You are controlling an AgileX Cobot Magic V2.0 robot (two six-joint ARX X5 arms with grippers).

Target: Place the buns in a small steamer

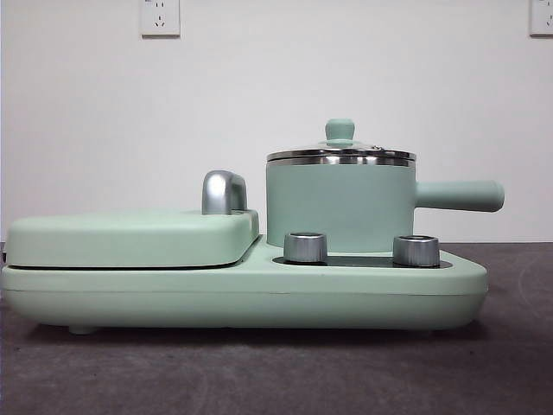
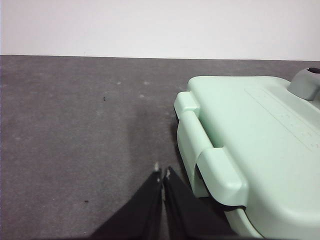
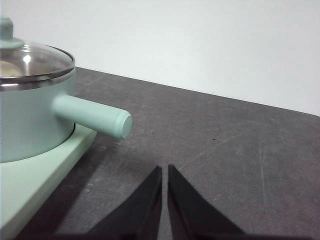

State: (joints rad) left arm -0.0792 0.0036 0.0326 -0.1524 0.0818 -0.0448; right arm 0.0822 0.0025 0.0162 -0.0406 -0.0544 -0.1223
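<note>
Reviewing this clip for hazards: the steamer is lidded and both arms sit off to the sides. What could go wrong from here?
1. The glass lid is on the small steamer, so if any bun remains outside, it cannot go in.
2. The side handle juts toward the right pincer; an approach might knock it.

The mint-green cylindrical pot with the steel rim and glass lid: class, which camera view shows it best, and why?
The front view: the mint-green cylindrical pot appears whole, with lid, knob and side handle. The right wrist view shows only part of it, cut off at the picture's edge, with something pale under the glass. The left wrist view misses it.
</note>
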